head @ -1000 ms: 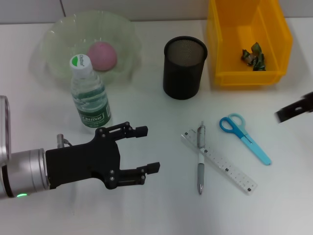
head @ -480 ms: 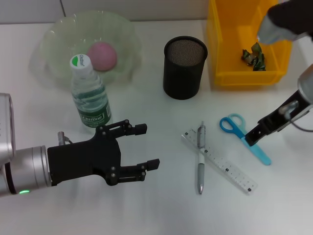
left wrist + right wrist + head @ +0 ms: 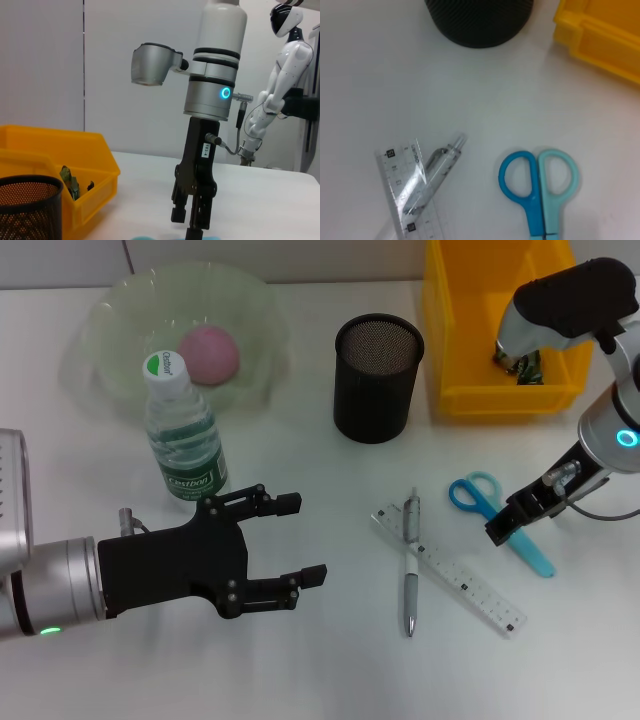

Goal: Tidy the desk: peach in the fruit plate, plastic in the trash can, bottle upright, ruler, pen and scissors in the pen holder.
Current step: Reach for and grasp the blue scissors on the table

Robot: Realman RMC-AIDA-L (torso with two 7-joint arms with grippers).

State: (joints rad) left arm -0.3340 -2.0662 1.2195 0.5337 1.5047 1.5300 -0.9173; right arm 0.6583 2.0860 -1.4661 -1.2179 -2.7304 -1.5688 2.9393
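Two hands: right hand [image 3: 503, 527] over scissors [image 3: 500, 519], grip unclear; left hand [image 3: 300, 542] wide.

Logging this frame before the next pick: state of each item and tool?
peach: in fruit plate
bottle: upright, capped
plastic: in yellow trash can
pen holder: upright, looks empty
scissors: closed, flat on desk
pen: on desk, crossing the ruler
left tool: open, empty
right tool: over scissors
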